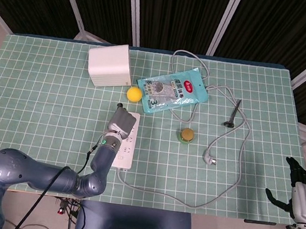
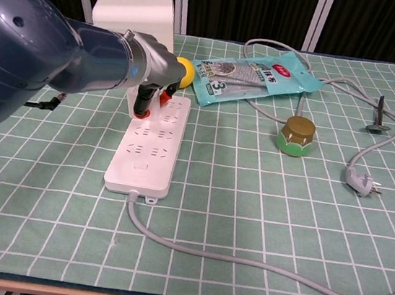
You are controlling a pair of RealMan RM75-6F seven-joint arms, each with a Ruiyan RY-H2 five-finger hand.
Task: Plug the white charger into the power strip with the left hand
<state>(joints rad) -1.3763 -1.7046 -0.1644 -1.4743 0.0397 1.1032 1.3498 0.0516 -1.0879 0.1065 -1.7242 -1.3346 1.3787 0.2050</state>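
The white power strip [image 1: 125, 151] [image 2: 145, 157] lies lengthwise near the table's front left, its grey cord trailing off the near end. My left hand [image 1: 121, 123] [image 2: 148, 96] hovers low over the strip's far end, fingers curled down and mostly hidden by the wrist. A small white block, seemingly the white charger [image 2: 131, 101], shows under the hand at the strip's far left corner, gripped there. Whether its prongs sit in a socket is hidden. My right hand [image 1: 298, 192] hangs off the table's front right corner, fingers spread and holding nothing.
A white box [image 1: 110, 65] [image 2: 136, 8] stands behind the strip, with a yellow ball [image 1: 135, 94] [image 2: 184, 74] and a pack of cleaning cloths beside it. A gold-lidded jar [image 1: 187, 135] [image 2: 295, 136], the cord's plug [image 1: 211, 161] [image 2: 360, 183] and a dark metal tool [image 1: 232, 115] lie to the right.
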